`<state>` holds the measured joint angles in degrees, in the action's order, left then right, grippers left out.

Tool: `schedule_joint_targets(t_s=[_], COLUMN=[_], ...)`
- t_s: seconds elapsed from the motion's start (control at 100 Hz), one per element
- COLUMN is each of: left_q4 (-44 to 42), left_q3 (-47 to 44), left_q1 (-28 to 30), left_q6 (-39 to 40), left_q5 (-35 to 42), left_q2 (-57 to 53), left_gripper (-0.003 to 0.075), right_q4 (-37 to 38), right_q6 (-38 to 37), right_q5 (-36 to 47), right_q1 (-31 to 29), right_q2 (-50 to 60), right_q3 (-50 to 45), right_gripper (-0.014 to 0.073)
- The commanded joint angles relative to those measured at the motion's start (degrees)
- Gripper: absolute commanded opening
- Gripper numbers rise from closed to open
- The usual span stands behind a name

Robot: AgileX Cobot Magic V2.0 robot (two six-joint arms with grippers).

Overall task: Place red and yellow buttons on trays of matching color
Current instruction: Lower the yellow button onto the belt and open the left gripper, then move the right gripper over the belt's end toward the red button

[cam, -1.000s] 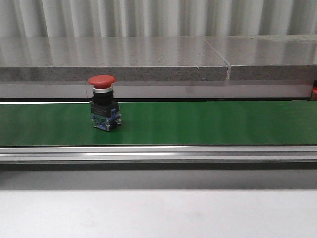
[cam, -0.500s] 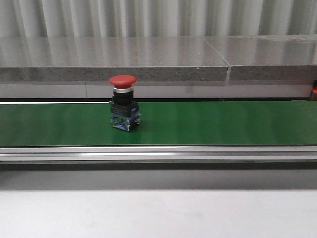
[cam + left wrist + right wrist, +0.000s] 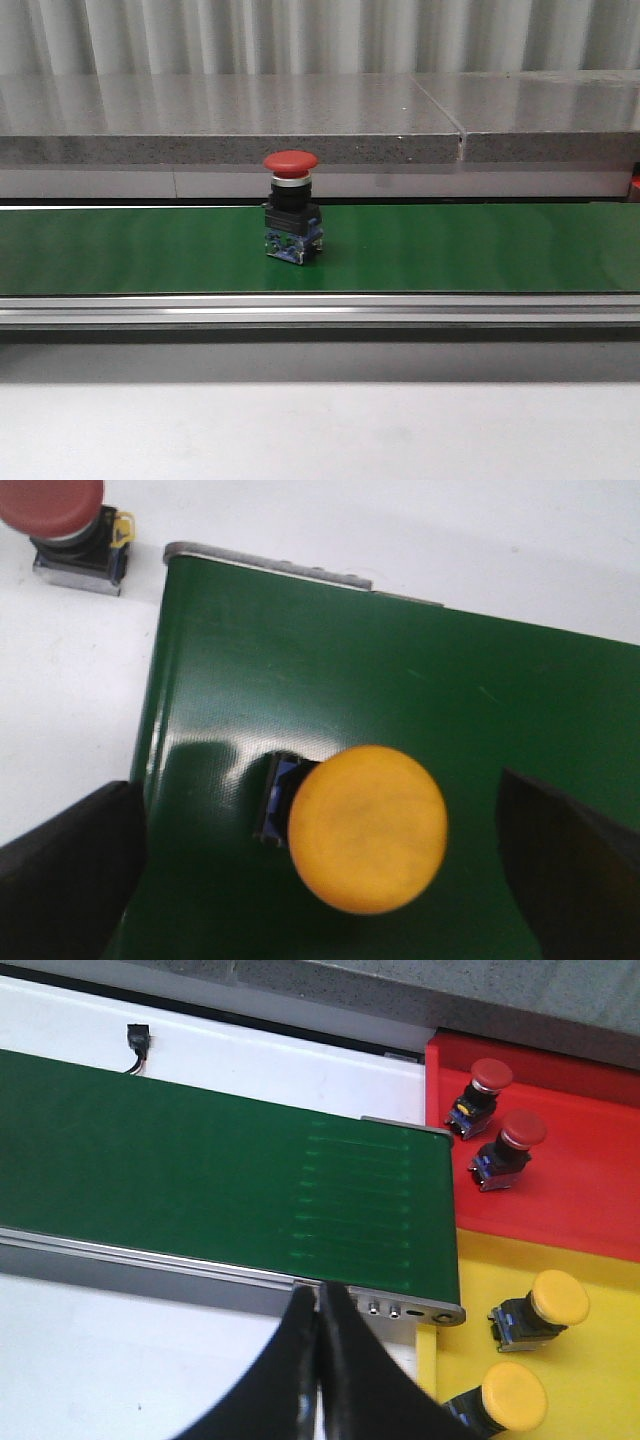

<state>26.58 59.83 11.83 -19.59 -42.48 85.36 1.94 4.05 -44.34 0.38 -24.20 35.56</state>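
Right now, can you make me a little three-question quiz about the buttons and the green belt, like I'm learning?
1. True or false: the red mushroom-head push button on the green conveyor belt stands upright.
2. In the right wrist view, how many yellow-capped buttons lie in the yellow plastic tray? A) one B) two C) four
3. Fill in: the left gripper is wide open above a button whose cap is ____.

Key: 1 true. 2 B: one and another, while the red plastic tray holds two red ones. 3 yellow. Bonus: the right gripper is shut on nothing.
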Motion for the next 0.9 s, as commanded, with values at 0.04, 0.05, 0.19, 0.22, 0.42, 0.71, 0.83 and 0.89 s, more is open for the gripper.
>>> schedule_joint_targets(t_s=[0.04,0.05,0.19,0.22,0.42,0.71,0.83,0.89], left_q4=[2.1,2.1,1.97,1.97,1.97,2.07,2.07,2.07], left_q3=[1.24,1.24,1.15,0.77,-3.34,-14.04,-18.3,-20.07], left_q1=[-2.32,-2.44,-4.76,-5.06,-6.9,-8.67,-8.67,-8.67], left_q6=[-1.3,-1.45,-2.54,-2.54,-3.22,-6.87,-6.87,-6.87], left_q5=[2.43,2.64,4.67,5.38,9.52,12.62,12.62,12.62], left_q2=[-5.16,-5.35,-9.94,-11.36,-20.93,-39.07,-46.6,-49.74], left_gripper=[0.0649,0.0649,0.0649,0.0649,0.0649,0.0638,0.0594,0.055], right_q4=[0.45,0.45,0.45,0.45,0.45,0.45,2.45,2.92], right_q6=[0.43,0.43,0.43,0.43,0.43,0.43,0.82,0.82], right_q5=[3.7,3.7,3.7,3.7,3.7,3.7,4.23,4.31], right_q1=[-0.05,-0.05,-0.05,-0.05,-0.05,-0.05,-0.05,-0.05], right_q2=[-0.33,-0.33,-0.33,-0.33,-0.33,-0.33,-0.33,-0.33], right_q3=[1.24,1.24,1.24,1.24,1.24,1.24,1.24,1.24], right_gripper=[-0.0068,-0.0068,-0.0068,-0.0068,-0.0068,-0.0068,-0.0068,-0.0068])
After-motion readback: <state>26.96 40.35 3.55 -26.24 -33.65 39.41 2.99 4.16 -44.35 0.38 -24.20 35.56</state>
